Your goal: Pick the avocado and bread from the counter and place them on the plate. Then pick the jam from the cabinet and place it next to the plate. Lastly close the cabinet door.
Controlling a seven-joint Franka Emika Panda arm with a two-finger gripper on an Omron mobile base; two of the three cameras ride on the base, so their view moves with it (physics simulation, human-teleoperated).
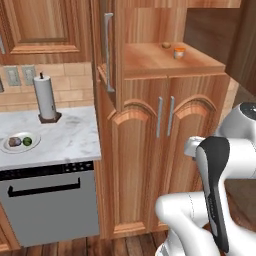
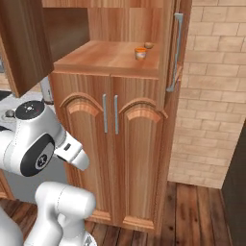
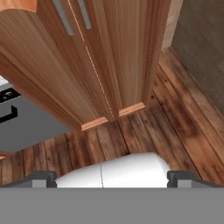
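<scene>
The white plate [image 1: 7, 146] lies on the marble counter [image 1: 65, 135] at the left. On it sit the brown bread [image 1: 15, 142] and the green avocado [image 1: 27, 141]. The orange jam [image 1: 179, 52] [image 2: 140, 53] stands on the shelf of the wooden cabinet [image 1: 145, 135] [image 2: 129, 144], whose upper doors [image 2: 21, 43] stand open. My gripper [image 3: 111, 179] is open with nothing between its fingertips [image 3: 43, 178]. It hangs low in front of the cabinet's arched lower doors [image 3: 87, 57], facing them and the floor, well below the jam.
A small brown lump [image 1: 166, 45] [image 2: 149, 45] sits behind the jam on the shelf. A paper towel roll [image 1: 46, 97] stands at the counter's back. A grey dishwasher [image 1: 50, 205] is under the counter. A brick wall [image 2: 211, 96] rises right of the cabinet, above the wooden floor [image 3: 175, 113].
</scene>
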